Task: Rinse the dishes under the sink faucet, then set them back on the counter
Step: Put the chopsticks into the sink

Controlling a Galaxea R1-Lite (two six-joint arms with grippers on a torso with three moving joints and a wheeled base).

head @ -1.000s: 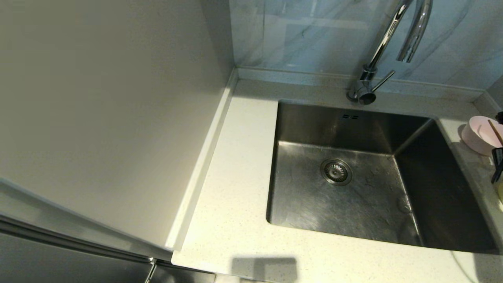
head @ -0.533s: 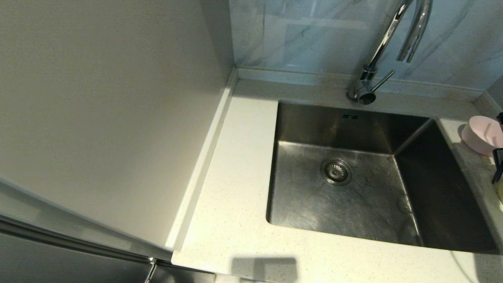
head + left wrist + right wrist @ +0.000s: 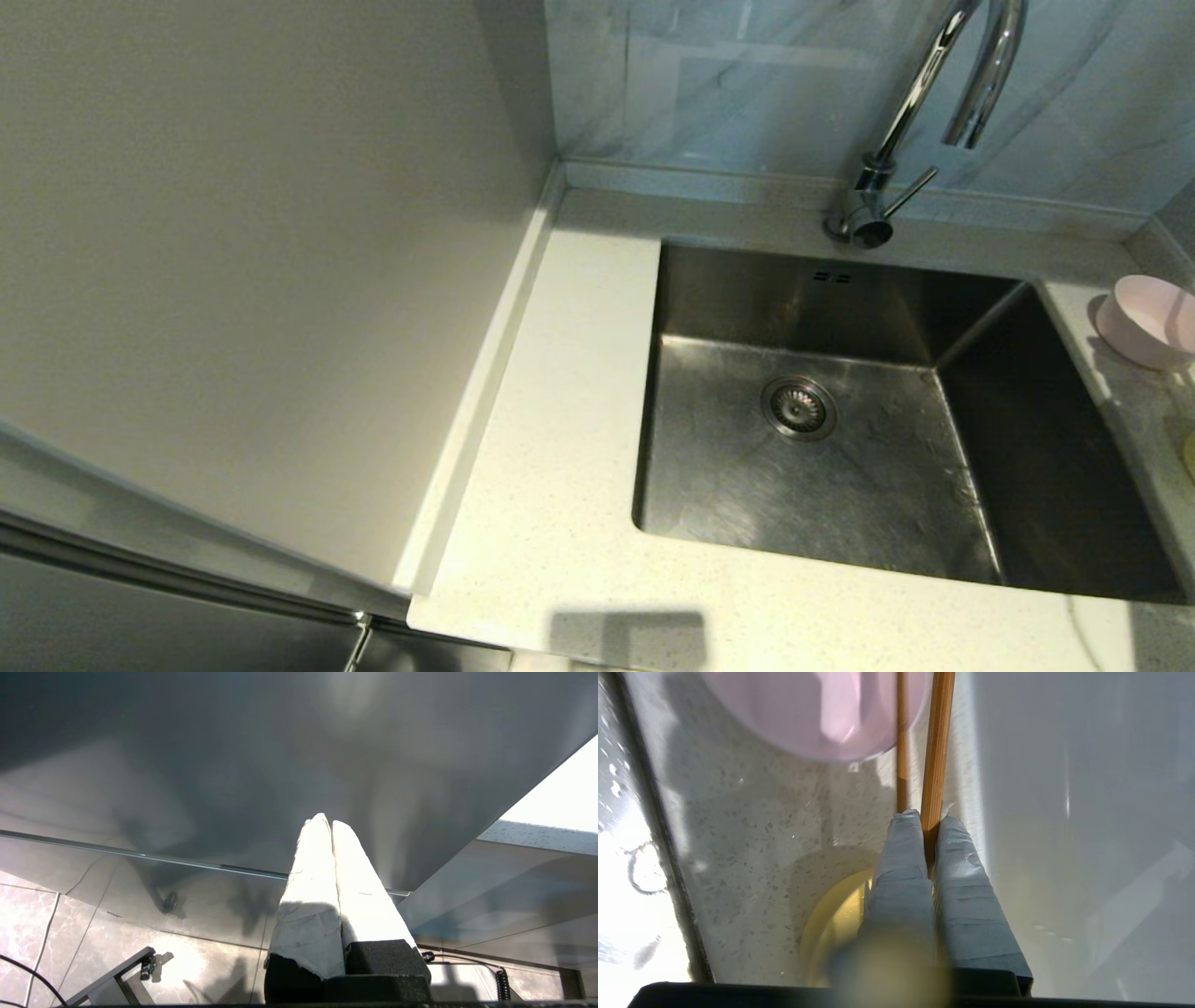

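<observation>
Though off head view, right hand (image 3: 924, 826) pinching chopsticks (image 3: 937, 746)

Kitchen: steel sink (image 3: 1074, 523), chrome faucet (image 3: 920, 93), speckled stone counter (image 3: 560, 448)

Steel sink (image 3: 868, 439) set in speckled worktop (image 3: 560, 467), round drain strainer (image 3: 798, 408) in its floor, chrome gooseneck faucet (image 3: 882, 187) behind, pink bowl (image 3: 1148, 322) on right worktop edge, blue-grey wall panel (image 3: 747, 84) at back
</observation>
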